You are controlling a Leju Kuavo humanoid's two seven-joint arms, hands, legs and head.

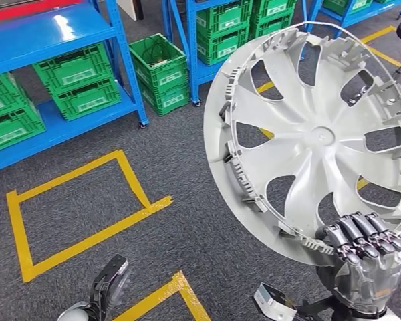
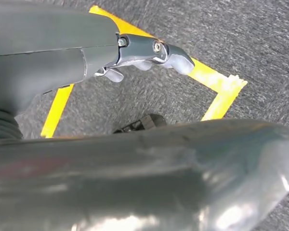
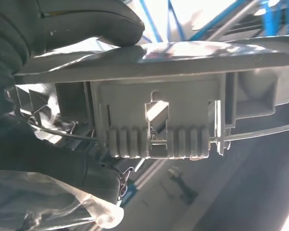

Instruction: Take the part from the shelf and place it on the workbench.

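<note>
- A silver hubcap (image 1: 314,137) is held up in the air by the right hand (image 1: 362,257), its ribbed back side turned toward the head camera.
- The lower rim of the hubcap is gripped by that hand, with the dark fingers (image 1: 359,234) curled over the edge.
- In the right wrist view the rim (image 3: 157,57) is seen pinched between the thumb (image 3: 88,19) and the fingers below, next to a ribbed clip (image 3: 157,142) with a wire ring.
- The left hand (image 1: 107,284) is hung low over the grey carpet (image 1: 188,221); nothing is held, and the fingers (image 2: 150,50) are stretched out and apart.
- Yellow tape (image 1: 82,207) is laid on the floor in rectangles.
- Green crates (image 1: 77,80) are stored on blue shelves (image 1: 62,30) behind.
</note>
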